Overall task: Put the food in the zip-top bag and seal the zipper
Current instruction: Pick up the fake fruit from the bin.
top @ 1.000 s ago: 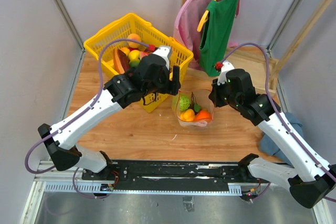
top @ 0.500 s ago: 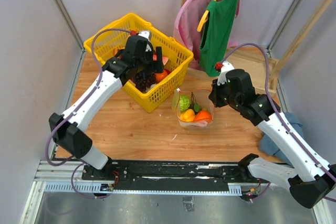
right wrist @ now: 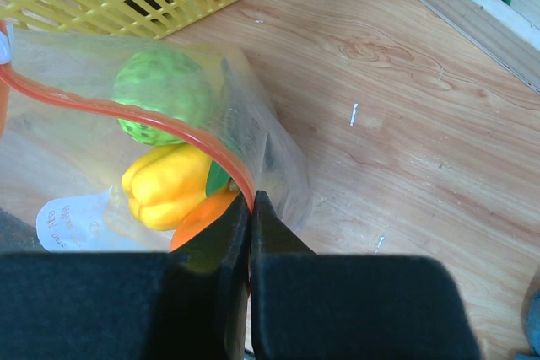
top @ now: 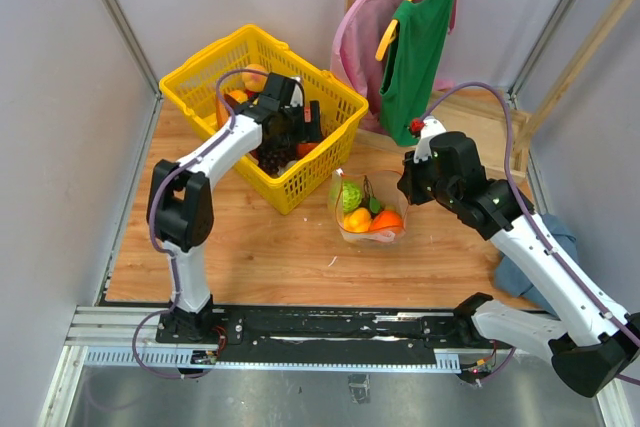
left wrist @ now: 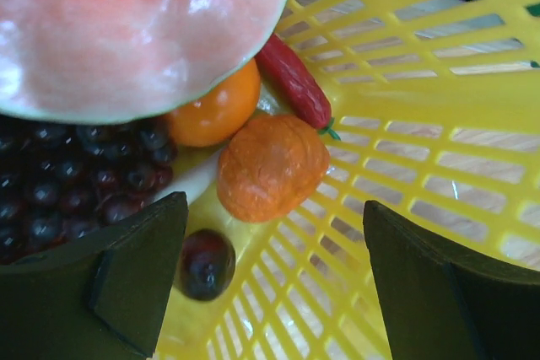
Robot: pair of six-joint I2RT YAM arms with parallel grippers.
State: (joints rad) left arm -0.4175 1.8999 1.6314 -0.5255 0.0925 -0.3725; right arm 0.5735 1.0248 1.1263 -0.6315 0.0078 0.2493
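Observation:
The zip-top bag (top: pixel 366 215) stands on the wooden table with its mouth open. A green bumpy ball (right wrist: pixel 162 94), a yellow pepper (right wrist: pixel 169 185) and an orange piece (right wrist: pixel 198 218) of the food lie inside it. My right gripper (right wrist: pixel 251 201) is shut on the orange-red zipper (right wrist: pixel 126 115) at the bag's right edge. My left gripper (left wrist: pixel 274 288) hangs open inside the yellow basket (top: pixel 205 52), over a bumpy orange fruit (left wrist: pixel 270 166) and a small dark fruit (left wrist: pixel 205 263). Beside them lie dark grapes (left wrist: pixel 59 196), an orange ball (left wrist: pixel 218 111), a red chili (left wrist: pixel 295 83) and a watermelon slice (left wrist: pixel 126 31).
Green and pink garments (top: pixel 415 42) hang on a wooden rack at the back right. A blue cloth (top: pixel 548 257) lies at the table's right edge under the right arm. Grey walls close in both sides. The basket stands close to the bag's left.
My left arm has swung from beside the bag back and left into the basket, and its jaws have spread wider. The right gripper has kept its hold on the zipper.

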